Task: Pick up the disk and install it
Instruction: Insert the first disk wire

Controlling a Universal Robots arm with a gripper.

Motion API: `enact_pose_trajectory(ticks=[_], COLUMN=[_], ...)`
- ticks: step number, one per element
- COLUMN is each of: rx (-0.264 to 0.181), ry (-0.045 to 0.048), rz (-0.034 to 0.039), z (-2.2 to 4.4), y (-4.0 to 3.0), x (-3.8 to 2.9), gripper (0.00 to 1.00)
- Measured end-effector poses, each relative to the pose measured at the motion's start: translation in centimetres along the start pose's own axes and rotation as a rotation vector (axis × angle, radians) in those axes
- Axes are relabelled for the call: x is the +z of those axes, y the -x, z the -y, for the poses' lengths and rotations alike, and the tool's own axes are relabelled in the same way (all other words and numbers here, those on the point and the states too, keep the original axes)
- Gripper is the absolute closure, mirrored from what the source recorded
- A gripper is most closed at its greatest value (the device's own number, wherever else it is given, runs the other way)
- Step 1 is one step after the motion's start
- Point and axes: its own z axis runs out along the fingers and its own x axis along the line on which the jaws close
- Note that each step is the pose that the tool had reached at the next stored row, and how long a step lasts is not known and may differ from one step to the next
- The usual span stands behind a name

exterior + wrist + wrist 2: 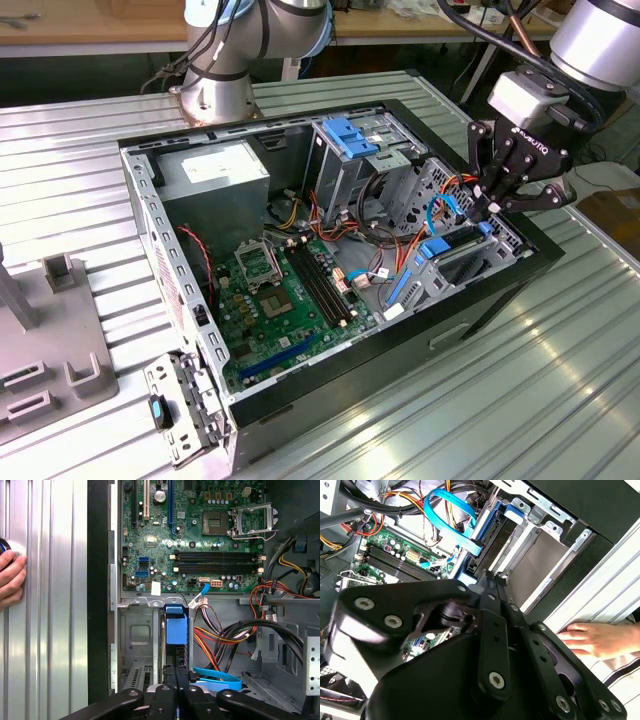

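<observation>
Closed jaws — just above the slotted disk.

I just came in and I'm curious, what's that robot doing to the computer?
The robot arm's gripper is inside the open computer case, at a drive bay near its edge. It looks to be closed just above the disk, which stands on edge in that bay. A person's hand rests on the metal table beside the case.

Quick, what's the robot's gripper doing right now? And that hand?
Gripper: closed just above the disk.
Person's hand: resting on the table.
</observation>
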Motion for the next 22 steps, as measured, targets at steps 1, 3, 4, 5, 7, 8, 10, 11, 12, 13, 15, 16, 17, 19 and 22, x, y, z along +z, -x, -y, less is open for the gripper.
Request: enact_pose_trajectory(ticks=[1,3,4,5,7,8,10,11,12,13,15,16,17,19,22], rx=[0.000,0.000,0.000,0.000,0.000,0.000,-0.001,-0.002,-0.002,-0.002,-0.002,-0.002,-0.002,-0.002,-0.002], ry=[0.0000,0.0000,0.0000,0.0000,0.0000,0.0000,0.0000,0.0000,0.0000,0.0000,0.0000,0.0000,0.0000,0.0000,0.0000], rz=[0.0001,0.0000,0.0000,0.0000,0.0000,0.0000,0.0000,0.0000,0.0000,0.0002,0.0001,0.0001,0.0001,0.0000,0.0002], z=[0.00,0.00,0.00,0.00,0.01,0.01,0.17,0.22,0.24,0.24,0.24,0.24,0.24,0.24,0.24], y=[0.00,0.00,0.00,0.00,0.00,0.00,0.08,0.22,0.63,0.91,0.91,0.91,0.91,0.91,0.91], x=[0.00,0.00,0.00,0.00,0.00,0.00,0.00,0.01,0.06,0.11,0.10,0.11,0.11,0.10,0.11], gripper=[0.89,0.89,0.89,0.89,0.89,0.89,0.89,0.89,0.89,0.89,0.89,0.89,0.89,0.83,0.58])
